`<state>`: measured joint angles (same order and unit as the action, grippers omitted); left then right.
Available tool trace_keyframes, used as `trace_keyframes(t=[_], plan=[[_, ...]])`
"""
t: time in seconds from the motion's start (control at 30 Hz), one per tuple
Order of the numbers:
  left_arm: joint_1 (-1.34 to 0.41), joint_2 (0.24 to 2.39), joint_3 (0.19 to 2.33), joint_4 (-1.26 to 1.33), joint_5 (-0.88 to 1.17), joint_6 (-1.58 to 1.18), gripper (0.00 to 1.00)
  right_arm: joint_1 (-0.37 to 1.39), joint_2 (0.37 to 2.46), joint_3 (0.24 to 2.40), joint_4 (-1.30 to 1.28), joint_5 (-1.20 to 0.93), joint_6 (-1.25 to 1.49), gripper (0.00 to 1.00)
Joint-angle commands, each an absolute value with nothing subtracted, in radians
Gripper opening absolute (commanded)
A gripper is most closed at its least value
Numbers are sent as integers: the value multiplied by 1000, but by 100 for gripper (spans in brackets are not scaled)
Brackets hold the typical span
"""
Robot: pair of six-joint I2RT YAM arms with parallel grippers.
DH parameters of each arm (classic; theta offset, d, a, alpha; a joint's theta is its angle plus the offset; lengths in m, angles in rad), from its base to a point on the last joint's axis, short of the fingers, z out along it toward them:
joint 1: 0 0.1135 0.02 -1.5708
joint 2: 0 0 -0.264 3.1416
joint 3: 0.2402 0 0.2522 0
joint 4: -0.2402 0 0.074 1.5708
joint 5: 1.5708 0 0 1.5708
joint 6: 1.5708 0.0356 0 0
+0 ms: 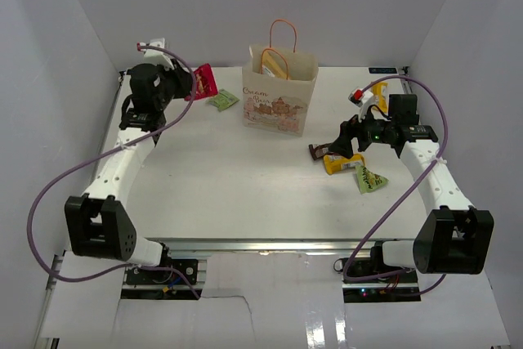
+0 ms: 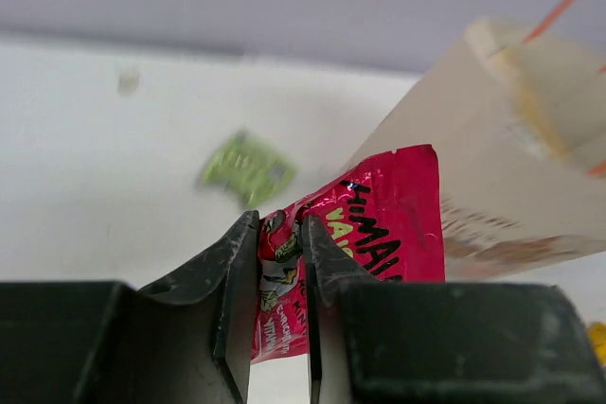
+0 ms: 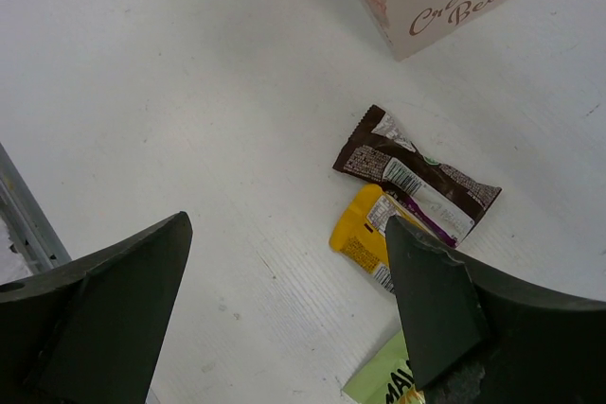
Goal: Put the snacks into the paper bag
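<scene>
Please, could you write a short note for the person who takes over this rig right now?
Left claw: shut on the magenta packet, left of the paper bag, not yet over it.
Right claw: open, empty, above the dark brown bar and the yellow pouch.
Done: a tan-yellow bag sits inside the paper bag.
Left to do: magenta packet, bar, two yellow pouches, the left green packet, the right green packet.
</scene>
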<state>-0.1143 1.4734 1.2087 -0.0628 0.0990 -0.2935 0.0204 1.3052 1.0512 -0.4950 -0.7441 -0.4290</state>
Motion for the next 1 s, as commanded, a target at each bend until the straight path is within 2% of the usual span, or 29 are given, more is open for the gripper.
trace_keyframes(t=[0.0,0.2,0.37,0.57,0.67,0.97], plan=[[-118,1400,1265,143,270,-163,0,17,1293,1103,-477,-787,-426,88],[-138,1492,1432,224,417,-140,0,17,1299,1111,-476,-808,-426,88],[-196,1715,1724,265,494,-192,0,17,1296,1109,-472,-816,-425,88],[-303,1989,2072,267,486,-218,0,17,1287,1091,-465,-819,-417,88],[-343,2095,2181,276,482,-264,0,15,1279,1083,-459,-816,-411,88],[-443,2181,2209,316,453,-284,0,12,1255,1046,-446,-802,-410,88]])
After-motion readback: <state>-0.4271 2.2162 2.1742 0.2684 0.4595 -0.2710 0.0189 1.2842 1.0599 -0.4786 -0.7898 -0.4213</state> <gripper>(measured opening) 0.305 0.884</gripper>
